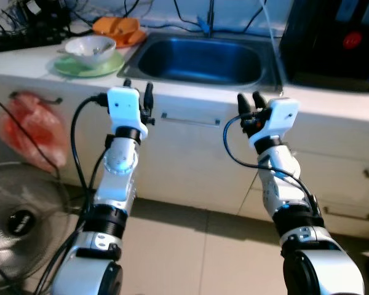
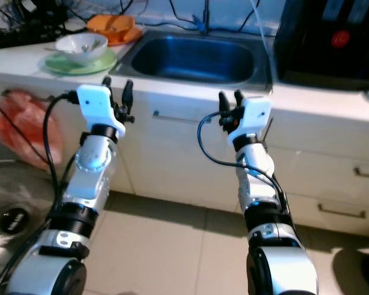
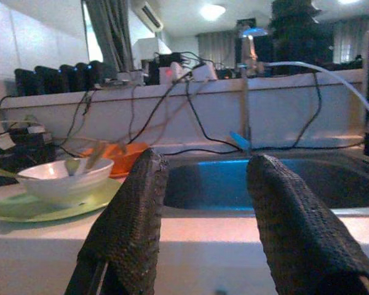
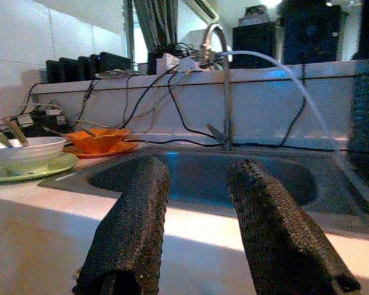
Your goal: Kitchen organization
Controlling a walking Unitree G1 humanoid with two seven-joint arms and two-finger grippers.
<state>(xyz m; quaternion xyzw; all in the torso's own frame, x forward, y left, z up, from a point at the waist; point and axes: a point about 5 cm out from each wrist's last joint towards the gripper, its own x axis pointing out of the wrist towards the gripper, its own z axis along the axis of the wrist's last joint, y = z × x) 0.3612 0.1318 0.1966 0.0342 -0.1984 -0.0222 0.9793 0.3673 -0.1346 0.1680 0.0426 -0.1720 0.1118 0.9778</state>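
Both arms are raised in front of the white counter (image 1: 190,98), level with its edge. The left gripper (image 1: 138,87) has its fingers (image 3: 132,227) parted and grasping nothing; beyond their tips and a little to the left sits a white bowl (image 1: 90,48) on a green plate (image 1: 104,66), with an orange dish (image 1: 117,28) behind it. The right gripper (image 1: 251,101) is likewise spread and empty, its fingers (image 4: 132,227) pointing at the steel sink (image 1: 200,60), whose tap (image 4: 224,92) stands past the basin. To the left of the left gripper, a red bag (image 1: 31,129) hangs on the cabinet front.
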